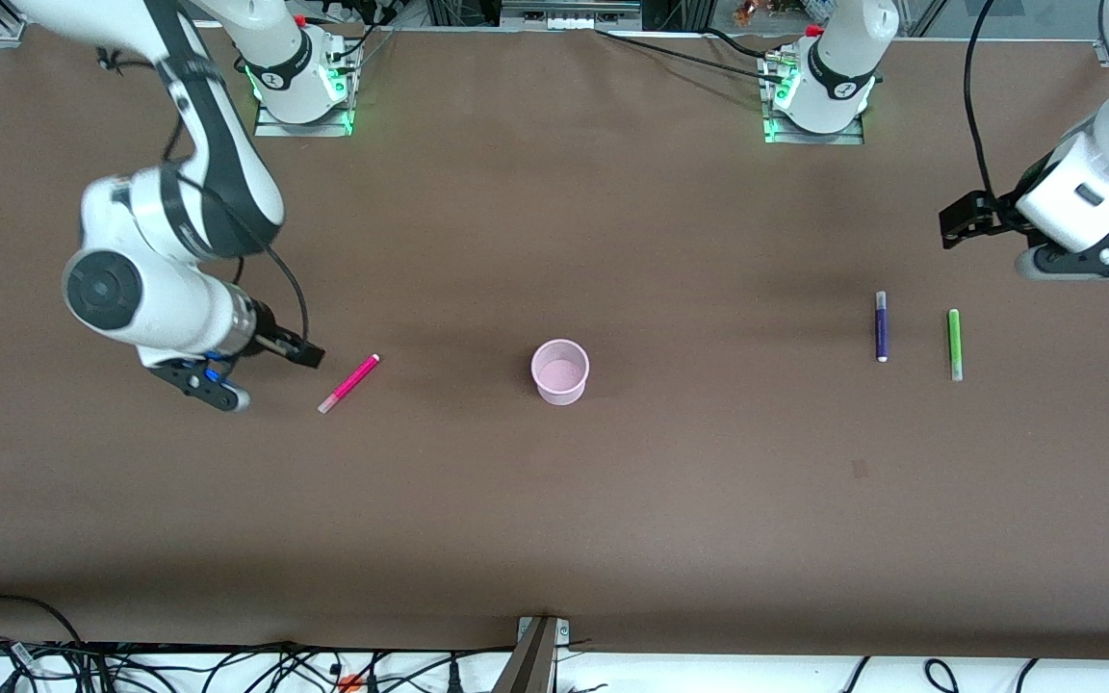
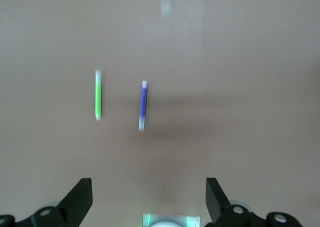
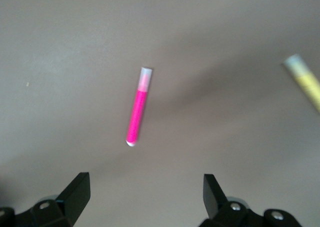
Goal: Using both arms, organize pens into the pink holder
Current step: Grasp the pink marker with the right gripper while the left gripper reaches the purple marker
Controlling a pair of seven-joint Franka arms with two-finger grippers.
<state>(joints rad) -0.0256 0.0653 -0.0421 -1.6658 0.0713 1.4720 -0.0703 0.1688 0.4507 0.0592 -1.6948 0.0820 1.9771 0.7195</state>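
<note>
While the small pale pink round plastic cup [image 1: 560, 371] stands empty mid-surface, no pen is in it. The magenta-pink [image 1: 348, 383], dark purple [image 1: 881, 326], bright green [image 1: 954, 344] and yellow [image 3: 305, 80] marker sticks all lie flat on the surface. Left claw [image 2: 149, 199] and right claw [image 3: 146, 197] hang over them, jaws apart, holding nothing.

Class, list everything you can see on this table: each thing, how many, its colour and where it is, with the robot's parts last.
Holder: one, pale pink, upright, mid-table, empty.
Magenta pen: one, lying flat toward the right arm's end.
Yellow pen: one, only in the right wrist view, near the magenta one.
Purple pen: one, lying toward the left arm's end.
Green pen: one, beside the purple.
Table: one, brown.
Right gripper: black, open, over the table beside the magenta pen.
Left gripper: black, open, over the table near the green pen.
</note>
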